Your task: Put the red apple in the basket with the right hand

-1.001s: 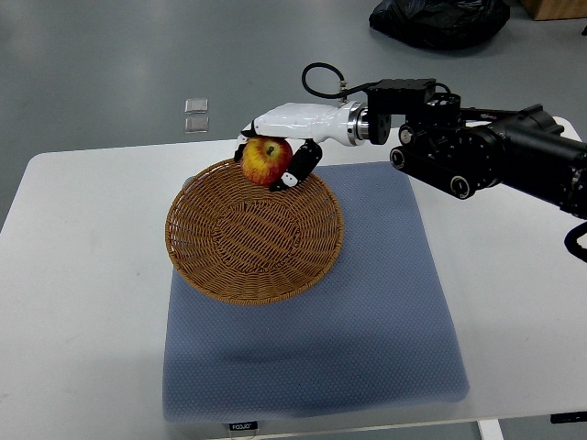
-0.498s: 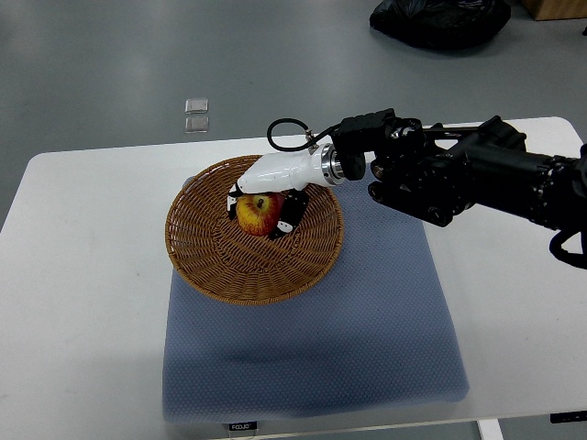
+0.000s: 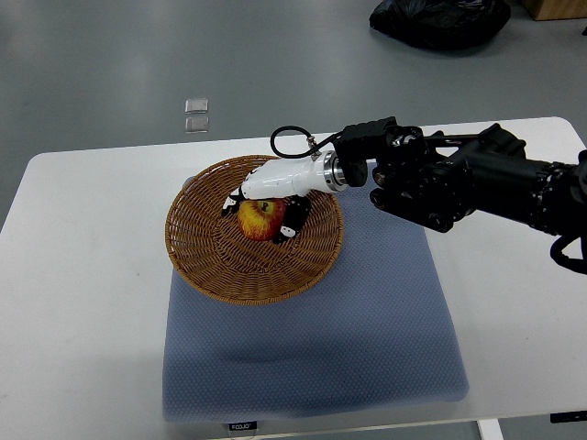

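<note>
The red apple (image 3: 260, 220) with a yellow patch sits low inside the round wicker basket (image 3: 211, 266), which rests on the far left part of a blue-grey mat (image 3: 367, 330). My right hand (image 3: 266, 209), white with black fingertips, reaches in from the right over the basket's far rim. Its fingers (image 3: 293, 220) are still curled around the apple from above and from both sides. The apple appears to touch the basket's bottom. The left arm is not in view.
The white table (image 3: 83, 302) carries the mat and basket. My black right forearm (image 3: 459, 179) spans the far right of the table. A black bag (image 3: 440, 18) and two small clear pieces (image 3: 195, 114) lie on the floor beyond.
My right hand carried the apple from above the basket's far rim down and nearer, into the basket's middle. In the last half second it lowered only slightly.
</note>
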Controlling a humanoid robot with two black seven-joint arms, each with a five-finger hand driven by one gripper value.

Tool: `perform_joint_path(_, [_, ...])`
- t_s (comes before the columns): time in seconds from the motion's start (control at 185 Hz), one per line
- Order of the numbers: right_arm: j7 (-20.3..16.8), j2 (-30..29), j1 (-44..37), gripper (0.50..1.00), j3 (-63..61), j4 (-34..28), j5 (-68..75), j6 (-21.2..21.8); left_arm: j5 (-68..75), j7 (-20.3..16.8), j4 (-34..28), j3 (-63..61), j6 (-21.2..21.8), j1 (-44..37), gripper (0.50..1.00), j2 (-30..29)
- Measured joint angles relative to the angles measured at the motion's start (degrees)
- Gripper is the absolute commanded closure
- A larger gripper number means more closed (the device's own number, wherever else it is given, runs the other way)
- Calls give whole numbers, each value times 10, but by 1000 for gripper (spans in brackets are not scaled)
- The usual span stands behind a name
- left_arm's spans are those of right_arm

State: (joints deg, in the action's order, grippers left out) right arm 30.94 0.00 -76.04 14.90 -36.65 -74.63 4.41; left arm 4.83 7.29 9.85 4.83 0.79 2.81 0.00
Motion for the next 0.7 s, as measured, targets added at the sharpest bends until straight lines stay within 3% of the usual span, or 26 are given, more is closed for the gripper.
perform_joint_path(0.384, [-2, 0, -4, 597, -40, 1, 35, -1, 0, 0, 0, 0, 0, 0, 500, 0])
perform_joint_path(0.698, [-30, 21, 34, 597, -128, 25, 248, 18, 0, 0, 0, 0, 0, 0, 500, 0])
